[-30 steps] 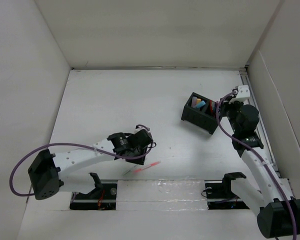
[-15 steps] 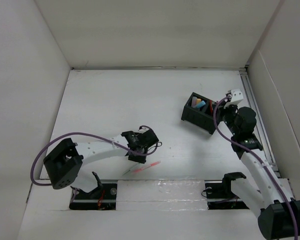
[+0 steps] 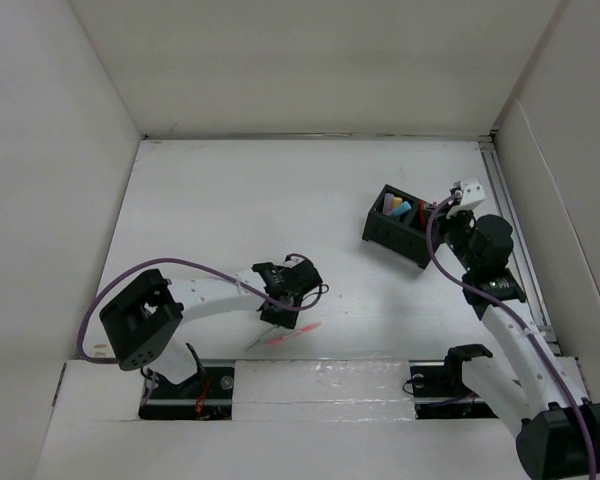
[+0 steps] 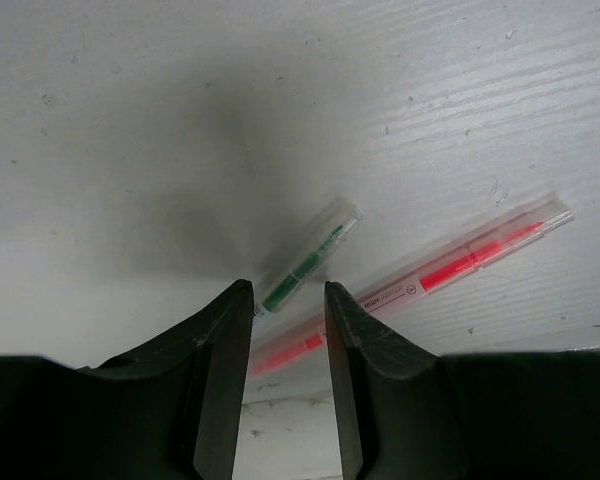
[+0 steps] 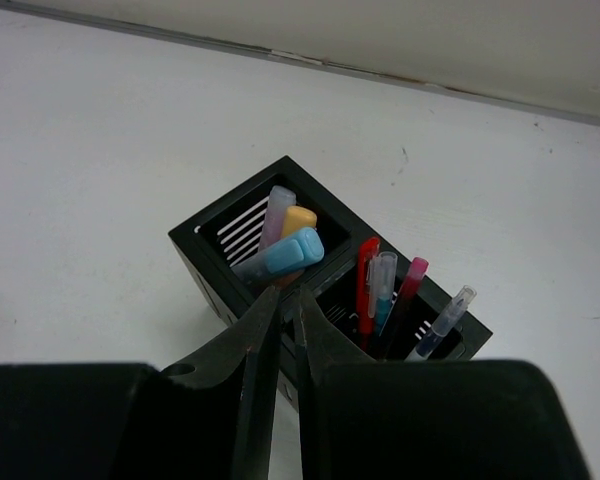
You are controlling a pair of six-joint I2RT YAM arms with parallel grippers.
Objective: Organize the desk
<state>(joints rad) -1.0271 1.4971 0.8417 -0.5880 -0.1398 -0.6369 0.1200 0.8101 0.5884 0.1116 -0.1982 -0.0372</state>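
1. The desk [image 3: 230,210] is seen filling the frame's middle
2. The left gripper [image 4: 287,300] is held narrowly parted over a green pen [image 4: 305,265], lower centre
3. The right gripper [image 5: 291,305] is seen almost closed above the organizer [image 5: 205,250]

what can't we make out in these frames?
- Left wrist: the green pen and pink highlighter are blurred and the label print is unreadable. The left claw fingers cover part of the highlighter.
- Right wrist: the right claw hides the organizer's near corner. Its walls hide the lower ends of the stored pens.
- Top external: the wrist covers the left claw's tips, and the two loose pens are too small for detail.
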